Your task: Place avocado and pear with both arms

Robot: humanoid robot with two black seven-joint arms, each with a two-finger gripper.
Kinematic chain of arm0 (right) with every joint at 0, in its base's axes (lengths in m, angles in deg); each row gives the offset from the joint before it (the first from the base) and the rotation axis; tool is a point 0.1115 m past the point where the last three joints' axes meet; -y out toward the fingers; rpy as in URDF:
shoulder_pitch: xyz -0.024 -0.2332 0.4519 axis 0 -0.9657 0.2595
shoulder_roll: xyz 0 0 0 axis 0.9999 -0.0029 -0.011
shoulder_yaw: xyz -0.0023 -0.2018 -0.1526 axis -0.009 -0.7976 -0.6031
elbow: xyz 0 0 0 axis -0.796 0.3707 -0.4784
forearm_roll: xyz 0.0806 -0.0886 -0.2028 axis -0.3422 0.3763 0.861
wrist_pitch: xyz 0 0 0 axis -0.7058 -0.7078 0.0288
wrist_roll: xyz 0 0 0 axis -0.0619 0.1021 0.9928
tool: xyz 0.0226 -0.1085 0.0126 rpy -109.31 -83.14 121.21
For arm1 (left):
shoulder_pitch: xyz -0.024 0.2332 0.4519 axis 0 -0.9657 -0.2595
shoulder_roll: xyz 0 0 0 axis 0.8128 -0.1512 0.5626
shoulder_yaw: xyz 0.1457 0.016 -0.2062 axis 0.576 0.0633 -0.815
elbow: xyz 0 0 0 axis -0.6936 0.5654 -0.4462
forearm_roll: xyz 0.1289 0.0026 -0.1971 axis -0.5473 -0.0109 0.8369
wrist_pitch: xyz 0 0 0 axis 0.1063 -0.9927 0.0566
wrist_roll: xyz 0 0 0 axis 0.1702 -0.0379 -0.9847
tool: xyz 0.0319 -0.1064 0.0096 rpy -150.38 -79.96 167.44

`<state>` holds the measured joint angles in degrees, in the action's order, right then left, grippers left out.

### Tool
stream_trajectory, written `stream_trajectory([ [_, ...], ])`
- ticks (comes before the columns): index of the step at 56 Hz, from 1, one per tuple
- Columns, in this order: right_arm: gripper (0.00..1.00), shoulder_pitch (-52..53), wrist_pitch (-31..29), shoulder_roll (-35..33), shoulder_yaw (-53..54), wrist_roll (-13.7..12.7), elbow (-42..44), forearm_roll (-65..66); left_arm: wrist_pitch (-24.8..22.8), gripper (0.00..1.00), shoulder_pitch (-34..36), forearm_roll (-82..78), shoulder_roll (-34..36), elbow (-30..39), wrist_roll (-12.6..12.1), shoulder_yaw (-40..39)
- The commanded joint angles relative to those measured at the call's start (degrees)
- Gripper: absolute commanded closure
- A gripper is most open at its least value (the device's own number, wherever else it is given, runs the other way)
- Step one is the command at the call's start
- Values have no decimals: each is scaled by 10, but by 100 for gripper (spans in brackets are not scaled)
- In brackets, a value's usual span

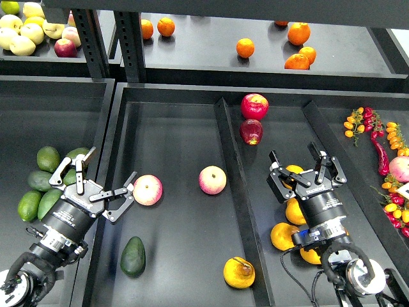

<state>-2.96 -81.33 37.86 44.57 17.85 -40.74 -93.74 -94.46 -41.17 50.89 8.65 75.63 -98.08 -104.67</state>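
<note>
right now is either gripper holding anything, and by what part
Nothing is held. The left gripper and right gripper are both open and empty; the avocado and pear lie in the tray.

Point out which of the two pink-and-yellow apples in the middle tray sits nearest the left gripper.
The apple just right of the left gripper, almost at its open fingertips. The other apple lies farther right, near the tray's divider.

Bright even overhead light, sharp focus throughout, soft short shadows under fruit, faint sheen on dark trays
</note>
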Motion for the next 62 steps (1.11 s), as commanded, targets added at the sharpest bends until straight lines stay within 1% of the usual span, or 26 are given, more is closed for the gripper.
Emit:
stream_trajectory([
  [1, 0, 0, 0, 0, 1, 0, 0, 0, 0, 0, 0, 4, 0, 0, -1, 13],
  [50, 0, -1, 0, 0, 1, 0, 0, 0, 0, 0, 10, 27, 0, 0, -2, 25],
  [55, 0, -1, 0, 0, 1, 0, 2, 0, 0, 0, 24, 26, 0, 0, -8, 22],
  [58, 0, -2, -1, 0, 1, 0, 0, 0, 0, 0, 32, 22, 0, 0, -17, 23],
  [62, 0, -1, -1, 0, 2, 0, 2, 0, 0, 0, 46, 14, 0, 0, -37, 23],
])
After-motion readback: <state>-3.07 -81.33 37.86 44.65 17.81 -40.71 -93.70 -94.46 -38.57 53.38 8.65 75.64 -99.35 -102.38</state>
